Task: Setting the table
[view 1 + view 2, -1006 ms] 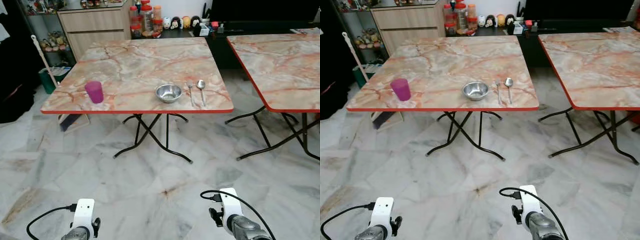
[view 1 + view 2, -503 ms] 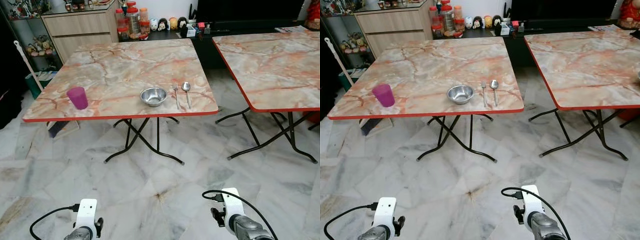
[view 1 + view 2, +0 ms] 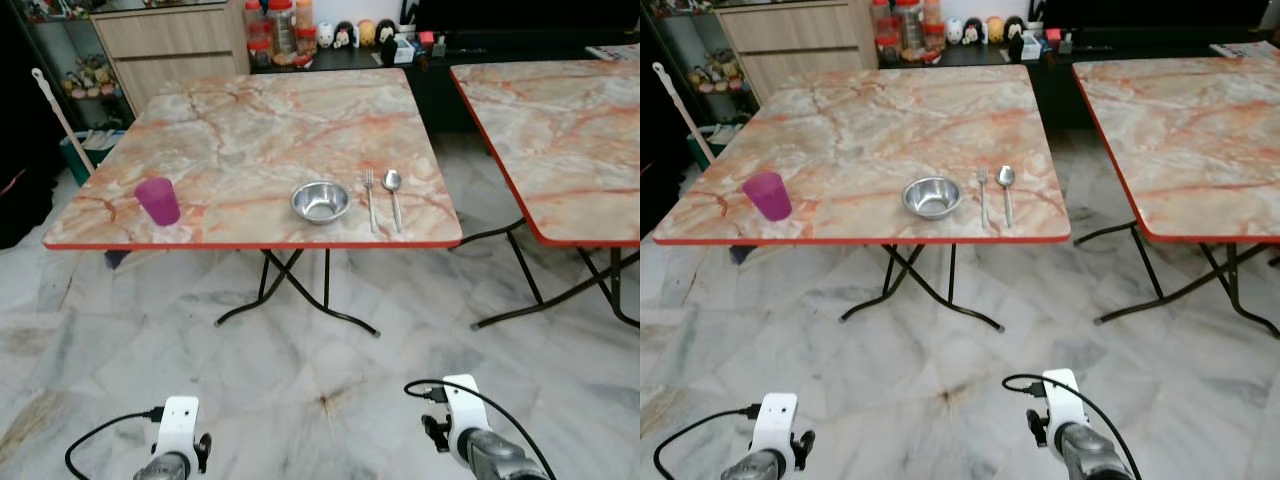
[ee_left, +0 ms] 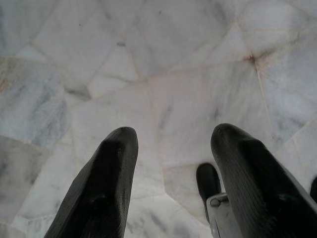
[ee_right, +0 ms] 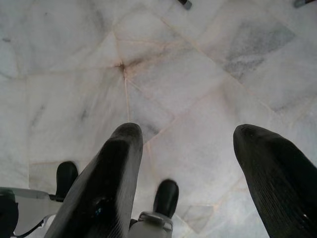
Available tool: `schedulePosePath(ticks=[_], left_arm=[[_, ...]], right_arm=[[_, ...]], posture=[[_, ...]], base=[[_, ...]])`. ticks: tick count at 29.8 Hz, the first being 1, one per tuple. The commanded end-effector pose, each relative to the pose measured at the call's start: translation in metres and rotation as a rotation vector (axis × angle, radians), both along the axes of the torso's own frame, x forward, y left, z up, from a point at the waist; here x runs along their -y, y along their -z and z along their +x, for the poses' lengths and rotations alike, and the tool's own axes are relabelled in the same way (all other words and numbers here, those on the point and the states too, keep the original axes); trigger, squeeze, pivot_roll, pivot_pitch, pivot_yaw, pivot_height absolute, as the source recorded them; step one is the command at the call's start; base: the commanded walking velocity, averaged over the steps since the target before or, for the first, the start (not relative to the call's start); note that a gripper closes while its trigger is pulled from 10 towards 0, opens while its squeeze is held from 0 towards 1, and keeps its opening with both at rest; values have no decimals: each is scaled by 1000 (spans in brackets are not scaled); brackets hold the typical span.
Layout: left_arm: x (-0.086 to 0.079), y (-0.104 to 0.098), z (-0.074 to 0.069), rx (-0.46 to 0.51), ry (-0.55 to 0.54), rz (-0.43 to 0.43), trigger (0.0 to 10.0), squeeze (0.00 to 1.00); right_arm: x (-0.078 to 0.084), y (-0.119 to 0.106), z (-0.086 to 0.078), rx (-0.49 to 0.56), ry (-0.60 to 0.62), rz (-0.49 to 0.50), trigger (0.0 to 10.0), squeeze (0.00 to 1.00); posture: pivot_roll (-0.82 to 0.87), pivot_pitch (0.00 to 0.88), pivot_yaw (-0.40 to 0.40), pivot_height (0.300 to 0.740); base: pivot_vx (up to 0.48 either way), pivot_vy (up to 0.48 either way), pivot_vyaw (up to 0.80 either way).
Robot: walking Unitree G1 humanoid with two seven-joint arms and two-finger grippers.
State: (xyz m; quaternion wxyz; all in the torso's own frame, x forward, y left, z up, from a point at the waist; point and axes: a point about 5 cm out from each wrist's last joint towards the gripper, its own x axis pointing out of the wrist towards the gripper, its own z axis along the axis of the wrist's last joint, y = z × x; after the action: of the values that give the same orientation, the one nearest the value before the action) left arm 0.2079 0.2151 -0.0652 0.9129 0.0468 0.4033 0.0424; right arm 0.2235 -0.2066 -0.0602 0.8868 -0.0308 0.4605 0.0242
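The robot stands back from the folding table [image 3: 250,120], with a wide strip of marble floor [image 3: 300,350] between them. Both arms hang low. The left gripper [image 4: 171,148] has its two fingers spread wide with nothing between them — only floor tiles lie beyond. The right gripper [image 5: 185,148] is the same, parted wide and empty. Well ahead of both jaws, near the table's red front edge, a steel bowl [image 3: 320,201] sits with a fork [image 3: 369,196] and spoon [image 3: 393,193] just beside it. A purple cup [image 3: 158,200] stands apart, close to the front left corner. A second table [image 3: 560,130] stands to the right — a gap separates the two.
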Motion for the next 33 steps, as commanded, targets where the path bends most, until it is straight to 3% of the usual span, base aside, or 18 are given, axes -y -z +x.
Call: schedulePosePath(ticks=[1,20,28,33], left_arm=[[-1,1,-1,-3,-5,3,10000,0],[-8,-3,1,4,-4,8,10000,0],[9,-1,6,2,15,-2,10000,0],[9,-1,5,-1,16,-3,10000,0]], right_arm=[[0,-2,3,8,-1,-1,10000,0],[0,-2,3,10,-4,-4,10000,0],[0,-1,1,6,-7,-6,10000,0],[0,-1,1,5,-9,-7,10000,0]], posture=[[-8,0,44,740],[-12,0,44,740],[-14,0,44,740],[-14,0,44,740]], base=[[352,0,0],[425,0,0],[480,0,0],[480,0,0]])
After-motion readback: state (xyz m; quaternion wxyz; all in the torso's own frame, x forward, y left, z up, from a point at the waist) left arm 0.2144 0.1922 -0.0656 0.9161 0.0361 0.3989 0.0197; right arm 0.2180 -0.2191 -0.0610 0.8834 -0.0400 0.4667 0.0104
